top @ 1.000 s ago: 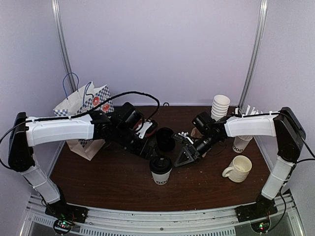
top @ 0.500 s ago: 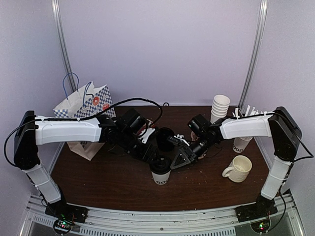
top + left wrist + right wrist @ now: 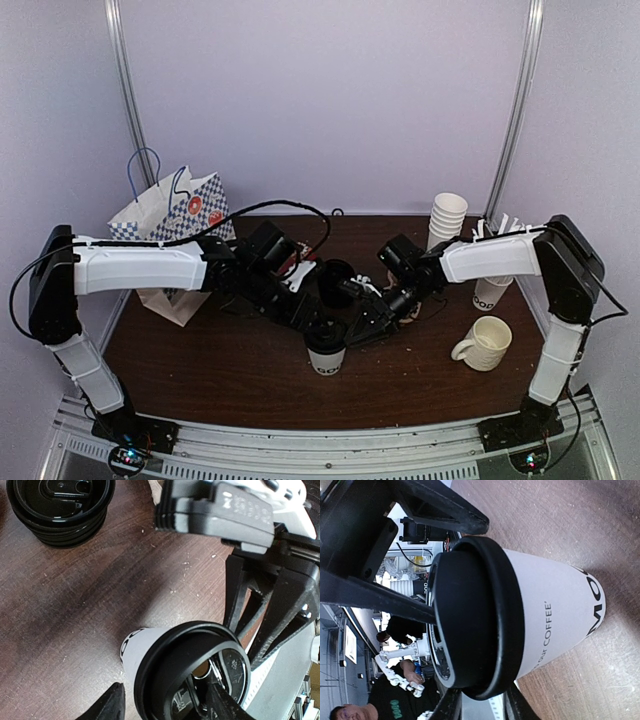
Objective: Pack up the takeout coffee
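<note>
The takeout cup (image 3: 327,358) was a white, tapered paper cup closed by a black plastic dome lid (image 3: 325,335). Large black lettering ran around its lower wall, and the right wrist view showed a smaller line ending "OUR COFFEE". It stood upright on the dark wood table (image 3: 220,370), just in front of the stack of spare black lids (image 3: 335,283), on the side nearer the arm bases. The left gripper (image 3: 312,322) hung in front of and slightly left of the stack. Its fingers straddled the dome lid, and bare table showed between one finger (image 3: 112,702) and the rim, so this pincer was released. The right gripper (image 3: 352,328) reached in from in front of and to the right of the stack, with its fingertips set on either side of the lid's rim. Whether it was clenched on the rim could not be told. One second before, both grippers had already been close to the cup, in front of the stack. Both had since moved only a little, and the cup had not shifted.
</note>
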Robot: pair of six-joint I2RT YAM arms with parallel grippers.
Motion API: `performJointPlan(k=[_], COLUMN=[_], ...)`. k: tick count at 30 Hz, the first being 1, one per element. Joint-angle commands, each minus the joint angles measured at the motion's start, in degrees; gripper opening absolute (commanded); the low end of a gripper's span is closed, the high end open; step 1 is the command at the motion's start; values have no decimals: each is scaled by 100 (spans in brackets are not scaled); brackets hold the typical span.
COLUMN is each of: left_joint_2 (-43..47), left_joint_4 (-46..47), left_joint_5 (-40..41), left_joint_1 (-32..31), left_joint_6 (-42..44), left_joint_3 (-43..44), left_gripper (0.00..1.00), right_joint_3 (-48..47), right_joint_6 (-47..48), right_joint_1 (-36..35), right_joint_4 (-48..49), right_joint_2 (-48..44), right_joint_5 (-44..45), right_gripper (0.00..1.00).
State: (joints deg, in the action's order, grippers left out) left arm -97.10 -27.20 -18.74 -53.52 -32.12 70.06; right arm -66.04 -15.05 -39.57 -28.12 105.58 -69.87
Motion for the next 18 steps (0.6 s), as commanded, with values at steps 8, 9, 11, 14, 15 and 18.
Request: performJointPlan(k=[8, 9, 11, 14, 15, 18], left_joint_2=[-432, -466, -510, -395, -319, -26], left_joint_4=[-353, -391, -418, -301, -216, -8], left_joint_5=[517, 566, 566, 421, 337, 245], left_joint_1=[-9, -6, -6, -5, -9, -46], left_joint_6=[-36, -51, -44, 15, 81, 282], left_joint_3=[-358, -388, -441, -476, -478, -377], left_gripper=[56, 55, 55, 56, 57, 64], right_joint_3=[-726, -768, -846, -997, -1071, -1275], right_joint_6=[590, 598, 642, 864, 959, 1187], right_joint_1=[-6, -2, -6, -2, -2, 31], right_joint_4=[-1106, -1128, -1143, -1245, -1346, -1543], right_joint_2=[794, 819, 810, 724, 683, 500], right_joint_5=[2236, 2203, 2106, 1825, 1740, 1456], right_gripper=[15, 15, 15, 17, 19, 25])
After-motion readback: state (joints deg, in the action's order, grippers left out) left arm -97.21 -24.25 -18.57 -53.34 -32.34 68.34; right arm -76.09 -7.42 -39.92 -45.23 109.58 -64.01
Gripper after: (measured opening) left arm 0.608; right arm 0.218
